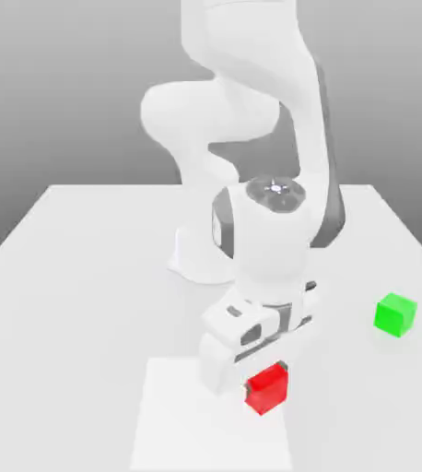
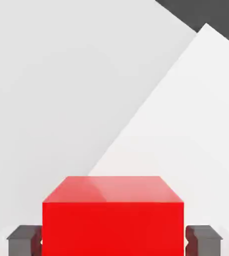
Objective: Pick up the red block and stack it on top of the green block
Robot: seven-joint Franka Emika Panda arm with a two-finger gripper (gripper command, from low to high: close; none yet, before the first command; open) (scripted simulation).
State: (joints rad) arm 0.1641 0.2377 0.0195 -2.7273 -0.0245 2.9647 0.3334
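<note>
So going across the exterior view from its left: the counter (image 1: 86,277) is plain white with a slightly brighter patch near the front edge, and the arm is folded down over that patch with the end effector (image 1: 268,373) right at the red block (image 1: 269,388). In the hand view the red block (image 2: 112,215) sits square between the two dark fingertips (image 2: 24,239), one touching each side, so I'd call it pinched on the block, which looks like it's resting on the counter and not lifted yet. Then off toward the exterior view's right, and a bit further back, there's the green block (image 1: 395,314), well apart from the red one with nothing in between. That's the relation the coming move hangs on, I reckon: lift, carry toward the exterior view's right and back, then set down on green. Both are cubes, so no long axis to worry about. No labels or writing anywhere that I can see.
</note>
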